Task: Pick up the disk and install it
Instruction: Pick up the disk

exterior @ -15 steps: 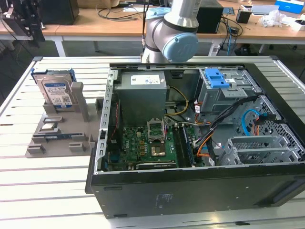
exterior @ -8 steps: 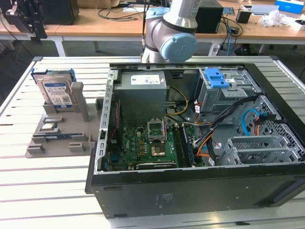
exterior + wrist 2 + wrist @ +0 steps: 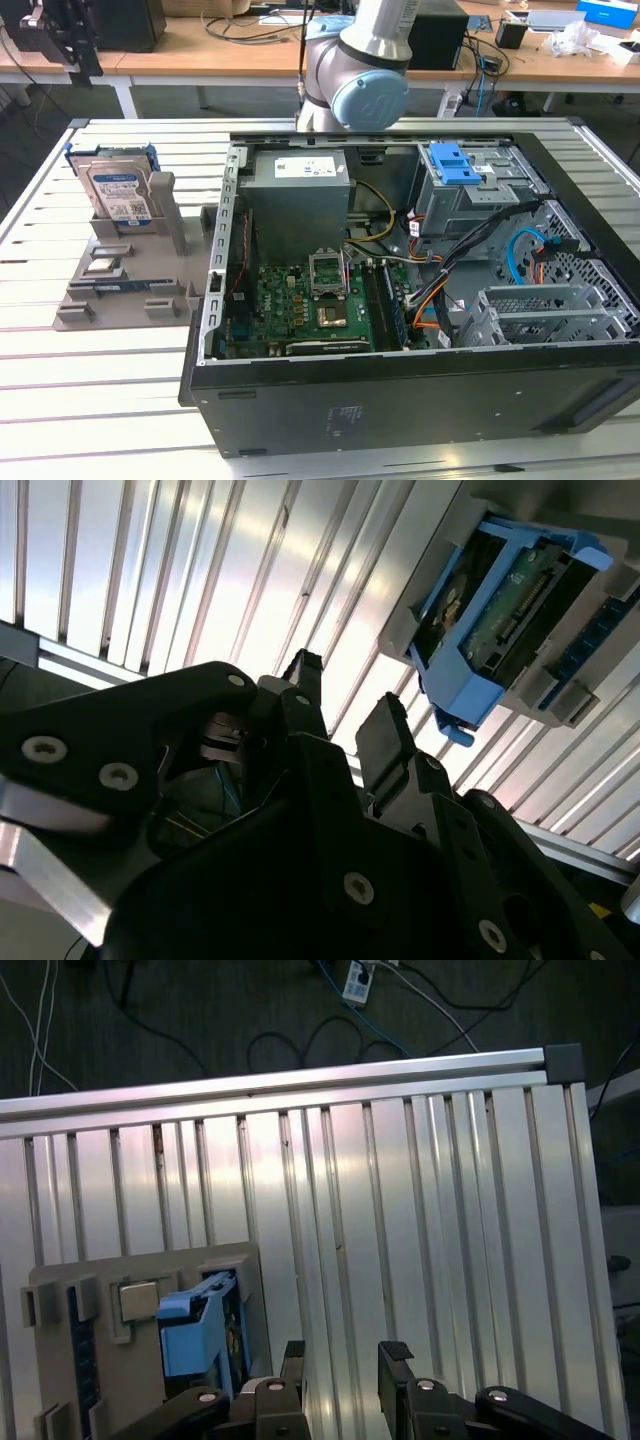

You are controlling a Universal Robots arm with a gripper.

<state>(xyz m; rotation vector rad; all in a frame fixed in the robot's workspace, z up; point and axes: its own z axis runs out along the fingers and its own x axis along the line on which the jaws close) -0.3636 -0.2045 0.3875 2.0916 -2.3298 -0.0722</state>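
The disk [image 3: 116, 190] stands on edge in a grey holder [image 3: 160, 215] on the slatted table, at the exterior view's left. It is a silver drive with a white-and-blue label inside a blue carrier. In both wrist views the disk [image 3: 497, 608] [image 3: 203, 1326] sits off to one side of my gripper [image 3: 345, 705] [image 3: 343, 1360]. The gripper hovers above bare table slats, apart from the disk. Its two dark fingers [image 3: 293, 1358] stand open with nothing between them.
An open computer case [image 3: 400, 390] lies at the exterior view's right, holding a grey power supply box [image 3: 300, 195], a motherboard [image 3: 310, 300] and a drive cage with a blue latch [image 3: 455, 163]. The arm's joint [image 3: 370, 95] is behind the case. The table's edge rail [image 3: 300, 1080] lies beyond the gripper.
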